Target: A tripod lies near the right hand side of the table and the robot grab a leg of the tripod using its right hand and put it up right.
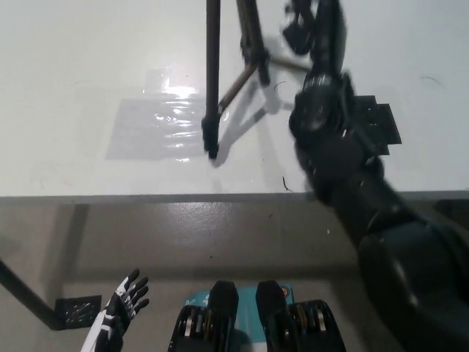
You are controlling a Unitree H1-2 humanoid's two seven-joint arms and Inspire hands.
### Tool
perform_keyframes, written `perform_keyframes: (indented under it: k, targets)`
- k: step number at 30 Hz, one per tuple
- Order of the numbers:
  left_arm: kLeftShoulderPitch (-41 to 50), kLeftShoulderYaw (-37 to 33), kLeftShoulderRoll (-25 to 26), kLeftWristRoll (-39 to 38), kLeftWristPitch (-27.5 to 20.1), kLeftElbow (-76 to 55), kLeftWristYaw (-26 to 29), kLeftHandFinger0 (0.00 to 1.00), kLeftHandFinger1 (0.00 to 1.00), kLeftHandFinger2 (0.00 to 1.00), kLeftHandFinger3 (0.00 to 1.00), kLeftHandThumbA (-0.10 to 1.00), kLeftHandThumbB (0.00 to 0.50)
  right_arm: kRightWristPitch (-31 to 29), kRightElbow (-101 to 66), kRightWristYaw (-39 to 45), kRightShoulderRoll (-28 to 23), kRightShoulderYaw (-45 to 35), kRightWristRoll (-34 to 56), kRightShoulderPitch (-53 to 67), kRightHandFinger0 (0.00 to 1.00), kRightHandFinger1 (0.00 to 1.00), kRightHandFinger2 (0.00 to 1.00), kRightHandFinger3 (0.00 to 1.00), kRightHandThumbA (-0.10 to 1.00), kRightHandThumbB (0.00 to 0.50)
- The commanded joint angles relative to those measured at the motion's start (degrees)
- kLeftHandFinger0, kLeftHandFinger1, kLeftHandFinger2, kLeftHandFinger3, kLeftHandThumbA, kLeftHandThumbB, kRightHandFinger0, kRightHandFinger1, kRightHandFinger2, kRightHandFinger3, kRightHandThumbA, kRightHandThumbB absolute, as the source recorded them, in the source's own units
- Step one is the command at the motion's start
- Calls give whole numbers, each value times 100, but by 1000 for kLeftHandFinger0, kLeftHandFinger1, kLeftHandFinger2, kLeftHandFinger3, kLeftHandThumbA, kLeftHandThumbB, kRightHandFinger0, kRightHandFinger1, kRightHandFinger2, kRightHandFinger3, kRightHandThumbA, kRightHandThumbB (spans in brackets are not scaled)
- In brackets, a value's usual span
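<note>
Black right hand (304,26) is at the top of the head view, blurred, at the upper part of the dark metal tripod (220,81); looks wrapped on a leg there, but the grip is smeared and partly cut by the frame edge, so I cannot tell how the fingers sit. Tripod stands on the right half of the glossy white table (88,88), long axis close to vertical, head end out of frame at the top, feet down. One long leg runs straight down to a foot touching the tabletop beside the clear plastic sheet (161,128); a second, shorter-looking leg angles right, and a thin brace crosses between them. Black right arm rises from bottom right over the table edge, covering part of a black perforated plate (381,121). White left hand (121,304) rests at lower left below the table, fingers spread, holding nothing.
</note>
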Motion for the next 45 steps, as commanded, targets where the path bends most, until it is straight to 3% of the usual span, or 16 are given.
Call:
perform_keyframes:
  k: [1,4,8,11,15,16,17,18,19,20,21,22,24,29,41,45]
  targets:
    - [25,74,20,-197,-424,-27,-78,1000,1000,1000,1000,1000,258,-973,-67,-503,119,149,189,-282,0,126,583,602,-100,121]
    - [14,81,15,-174,-423,-10,-51,1000,1000,1000,1000,1000,259,-973,-9,-413,168,110,376,-41,0,86,504,496,-100,108]
    - [10,72,20,-73,-430,-31,-1,1000,1000,1000,1000,1000,292,-973,148,-336,206,-8,612,169,0,67,491,477,-100,107]
    - [48,65,19,-58,-446,-48,3,1000,1000,1000,1000,1000,298,-972,278,-261,205,-44,696,287,0,34,462,336,-100,87]
    - [35,69,18,-112,-452,-17,-18,1000,1000,1000,1000,1000,282,-973,195,-146,107,45,727,432,26,233,692,728,-100,118]
    - [42,71,21,-124,-421,-33,-21,1000,1000,1000,1000,1000,281,-973,138,37,62,88,743,461,129,394,857,921,-38,145]
    - [46,68,23,-125,-408,-38,-25,1000,1000,1000,1000,1000,281,-973,81,200,17,143,738,490,152,408,800,860,63,153]
    - [41,67,26,-119,-418,-25,-26,1000,1000,1000,1000,1000,282,-973,74,419,-15,142,790,483,277,539,879,954,206,207]
    - [35,60,37,-134,-441,-6,-50,1000,1000,1000,1000,1000,281,-973,64,833,-84,164,866,466,576,787,1000,1000,379,315]
    - [35,62,32,-139,-451,0,-49,1000,1000,1000,1000,1000,280,-973,29,1046,-136,243,846,466,715,915,1000,1000,505,379]
    - [37,61,29,-132,-457,-4,-43,1000,1000,1000,1000,1000,274,-973,-13,1341,-195,319,844,466,955,1000,1000,1000,591,402]
    - [44,59,29,-124,-465,1,-41,1000,1000,1000,1000,1000,274,-973,-28,1577,-242,385,840,466,1000,1000,1000,1000,704,450]
    - [56,48,40,-97,-475,7,-44,1000,1000,1000,1000,1000,275,-972,0,2009,-327,438,862,417,1000,1000,1000,1000,819,499]
    - [55,37,47,-106,-466,20,-55,1000,1000,1000,1000,1000,259,-972,-571,2728,-455,416,1142,419,1000,1000,1000,1000,959,500]
    - [60,34,40,-61,-499,86,-30,1000,1000,1000,1000,1000,287,316,-4529,3590,-660,397,1999,1010,1000,1000,1000,1000,998,500]
    - [23,37,34,-76,-512,134,-33,1000,1000,1000,1000,1000,278,473,-5893,3622,-746,372,2317,1035,1000,1000,1000,1000,967,500]
